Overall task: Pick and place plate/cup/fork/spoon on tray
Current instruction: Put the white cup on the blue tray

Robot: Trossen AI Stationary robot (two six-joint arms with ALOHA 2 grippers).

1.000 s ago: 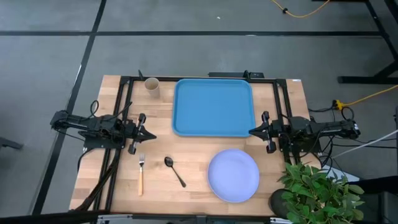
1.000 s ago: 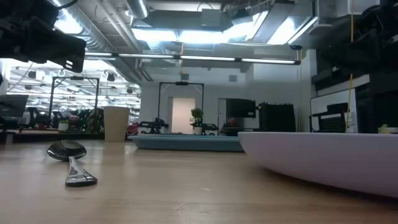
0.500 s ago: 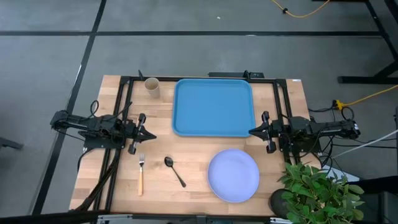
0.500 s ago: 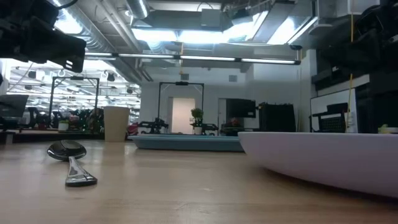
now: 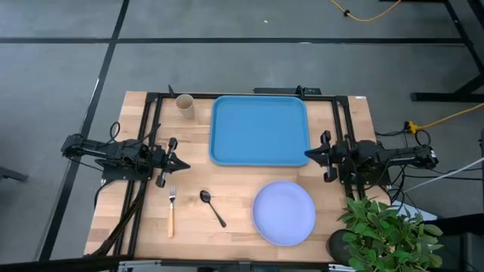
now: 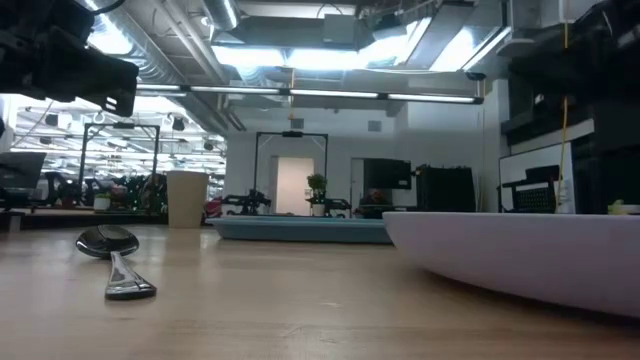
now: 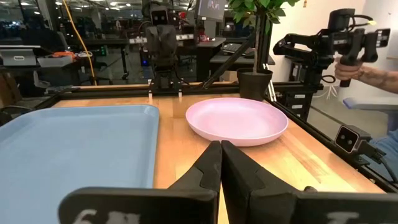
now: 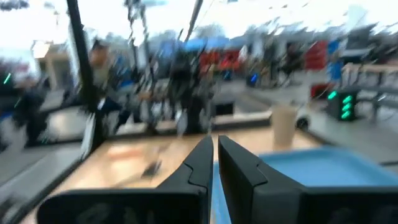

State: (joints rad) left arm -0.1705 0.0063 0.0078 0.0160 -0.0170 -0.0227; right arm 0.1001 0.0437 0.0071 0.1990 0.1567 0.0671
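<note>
Both claws are clenched on nothing: the left gripper (image 5: 184, 163) hovers well up near the table's left edge, just above the fork (image 5: 172, 211), and the right gripper (image 5: 308, 156) sits at the tray's (image 5: 259, 130) right front corner, fingers pressed together in each wrist view. Each arm stretches out flat and level from its side of the table, wrists pointing inward toward one another.

Nothing is on the tray yet. The plate (image 5: 283, 212) rests in front of it, near the right arm; it looks light, stiff and smooth, so a pinch on its raised rim seems the likeliest hold. The cup (image 5: 184, 105) stands upright beside the tray's far left corner and would crush if squeezed hard. The spoon (image 5: 212, 207) lies just right of the fork; both are thin, flat and probably slippery, best taken across the handle.
</note>
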